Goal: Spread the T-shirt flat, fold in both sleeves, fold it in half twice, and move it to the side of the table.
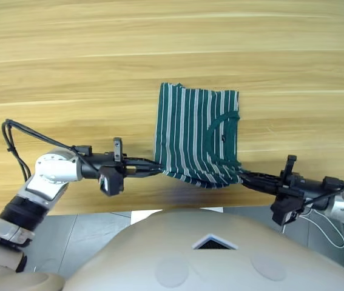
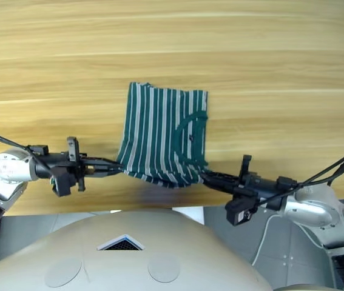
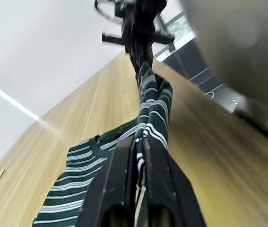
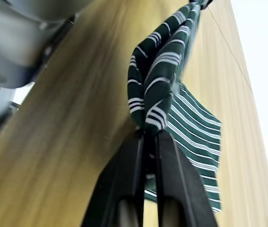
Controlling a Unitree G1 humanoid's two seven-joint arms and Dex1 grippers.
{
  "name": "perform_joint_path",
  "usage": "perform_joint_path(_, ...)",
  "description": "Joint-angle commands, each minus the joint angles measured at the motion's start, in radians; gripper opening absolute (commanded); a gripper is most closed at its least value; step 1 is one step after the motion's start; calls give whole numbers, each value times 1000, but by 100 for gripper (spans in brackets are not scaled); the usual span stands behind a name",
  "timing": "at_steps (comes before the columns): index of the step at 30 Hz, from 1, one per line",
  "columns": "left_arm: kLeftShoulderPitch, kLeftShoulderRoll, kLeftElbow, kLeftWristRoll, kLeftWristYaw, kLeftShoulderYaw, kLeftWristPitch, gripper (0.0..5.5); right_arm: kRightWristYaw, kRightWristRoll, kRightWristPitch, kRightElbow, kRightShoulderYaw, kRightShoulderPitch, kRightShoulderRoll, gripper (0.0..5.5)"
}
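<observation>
Presently we count one T-shirt (image 1: 196,130), green with white stripes, lying partly folded on one wooden table (image 1: 68,60) near its front edge. We count two grippers: left gripper (image 1: 158,164) and right gripper (image 1: 242,174), each pinching one raised near corner.

Both head views look steeply down from above the arms onto the wooden worktop (image 1: 159,48). They share one scene, with the green striped T-shirt (image 1: 196,133) offset sideways between them. The left wrist view sits close behind the left claw (image 3: 141,142), facing along it, low across the worktop toward the other arm; the right wrist view likewise peers past the right claw (image 4: 148,137)
</observation>
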State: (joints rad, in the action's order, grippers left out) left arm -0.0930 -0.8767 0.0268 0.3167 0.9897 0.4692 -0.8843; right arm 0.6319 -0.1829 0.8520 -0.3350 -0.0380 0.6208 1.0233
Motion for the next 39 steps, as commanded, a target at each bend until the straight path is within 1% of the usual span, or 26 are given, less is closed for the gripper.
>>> perform_joint_path(1, 100, 98, 129, -34, -37, -71, 56, 13, -23, -14, -97, 5, -30, -95, -50, 11)
perform_joint_path(6, 218, 220, 306, -100, -111, -151, 99, 13, -66, -91, -252, 65, -8, -285, -135, 11)
perform_joint_path(9, 289, 282, 389, -167, -178, -188, 126, 13, -105, -217, -328, 162, 45, -429, -191, 11)
perform_joint_path(11, 327, 313, 440, -224, -216, -199, 128, 13, -125, -281, -356, 219, 85, -504, -219, 11)
perform_joint_path(16, 399, 375, 546, -325, -275, -200, 111, 13, -163, -361, -385, 318, 154, -608, -265, 11)
perform_joint_path(24, 566, 471, 880, -610, -489, -128, 89, 13, -253, -497, -415, 556, 295, -732, -336, 11)
perform_joint_path(27, 626, 487, 991, -728, -625, -84, 116, 13, -274, -507, -425, 620, 322, -752, -353, 11)
perform_joint_path(31, 687, 523, 1087, -793, -747, -60, 144, 13, -308, -470, -430, 657, 325, -758, -369, 11)
perform_joint_path(32, 699, 527, 1103, -805, -775, -57, 147, 13, -316, -456, -432, 658, 317, -761, -373, 48)
perform_joint_path(33, 713, 532, 1118, -813, -805, -57, 154, 13, -321, -432, -433, 657, 305, -761, -377, 59)
perform_joint_path(34, 723, 537, 1130, -816, -822, -58, 156, 47, -322, -406, -432, 655, 294, -760, -382, 75)
perform_joint_path(36, 736, 550, 1146, -791, -817, -75, 140, 77, -317, -314, -433, 642, 253, -752, -395, 108)
perform_joint_path(37, 740, 554, 1152, -778, -814, -83, 130, 105, -311, -271, -440, 639, 233, -753, -402, 136)
perform_joint_path(39, 753, 563, 1157, -733, -821, -124, 111, 132, -272, -135, -509, 644, 176, -768, -442, 166)
